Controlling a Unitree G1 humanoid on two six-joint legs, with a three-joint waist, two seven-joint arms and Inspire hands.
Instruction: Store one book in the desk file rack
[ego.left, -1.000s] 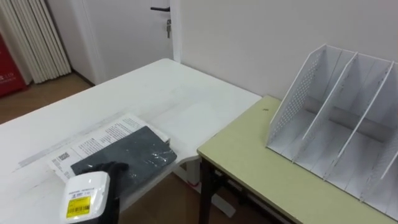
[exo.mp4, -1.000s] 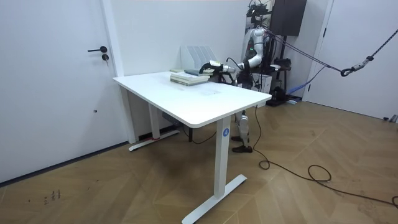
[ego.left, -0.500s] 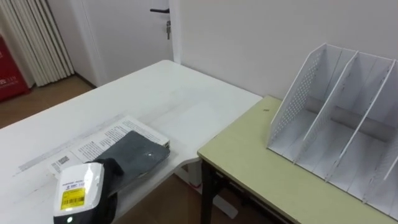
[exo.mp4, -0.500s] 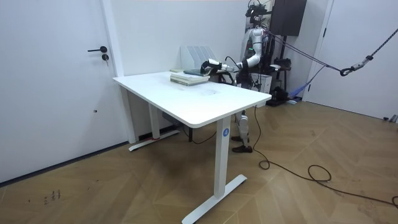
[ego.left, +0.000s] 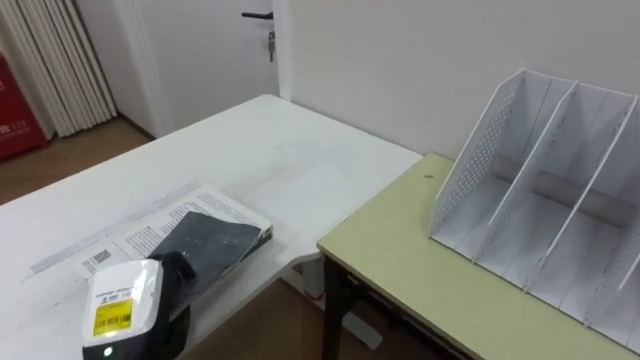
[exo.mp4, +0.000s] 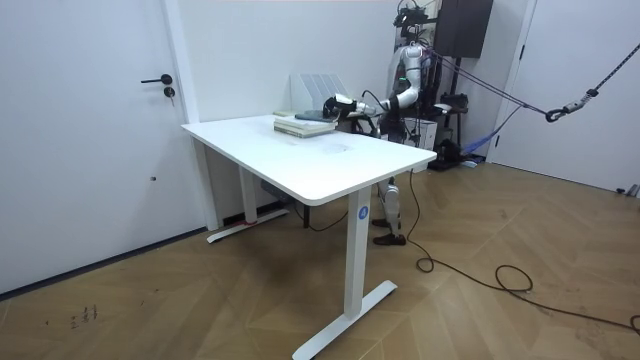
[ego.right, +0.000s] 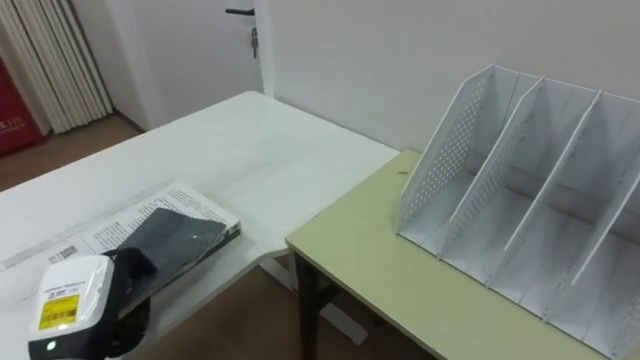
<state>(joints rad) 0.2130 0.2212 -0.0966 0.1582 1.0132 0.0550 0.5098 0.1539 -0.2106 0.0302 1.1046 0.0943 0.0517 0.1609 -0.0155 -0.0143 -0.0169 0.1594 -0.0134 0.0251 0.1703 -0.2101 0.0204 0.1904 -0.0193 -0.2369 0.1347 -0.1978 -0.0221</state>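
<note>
A dark grey book (ego.left: 212, 243) lies on top of a white printed book (ego.left: 150, 230) near the corner of the white table (ego.left: 260, 140). Its near edge looks slightly raised. My left hand (ego.left: 172, 270) comes in from the lower left and is at that near edge, against the dark cover. The white file rack (ego.left: 540, 200) with upright dividers stands to the right on the pale green desk (ego.left: 420, 270), its slots bare. In the room view I stand behind the table, left arm stretched towards the book stack (exo.mp4: 303, 123).
The white table and the green desk stand edge to edge. A white door (ego.left: 200, 45) and a pleated curtain (ego.left: 55, 60) are at the far left. A plain wall runs behind the rack.
My left hand has closed and risen a little, and the dark book now looks narrower, with its near edge tipped up. The rack has not moved.
</note>
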